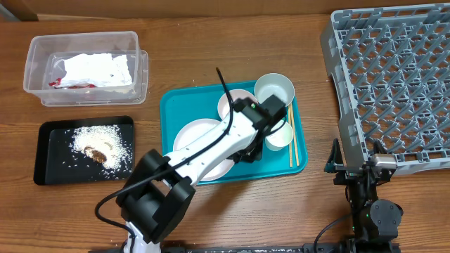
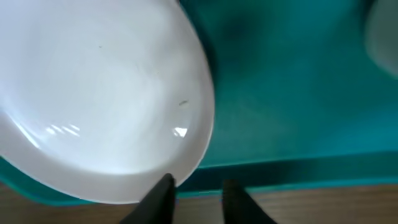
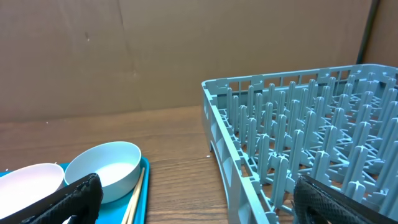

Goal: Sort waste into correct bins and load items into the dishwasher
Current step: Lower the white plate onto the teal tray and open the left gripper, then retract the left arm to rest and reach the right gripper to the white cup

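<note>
Left tool (image 2: pixel 196 194) partly open and empty, just beside the rim of the white plate (image 2: pixel 99 93)

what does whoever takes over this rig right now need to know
Left gripper: slightly open, empty, at the white plate rim over the teal tray.
Right gripper: wide open, empty, beside the dish rack.
Done: napkins and red wrapper in the clear tub; food scraps on the black tray.
Left: white plate, pinkish bowl, grey-green bowl, cup and chopsticks all sit on the teal tray; the dish rack holds nothing yet.
</note>
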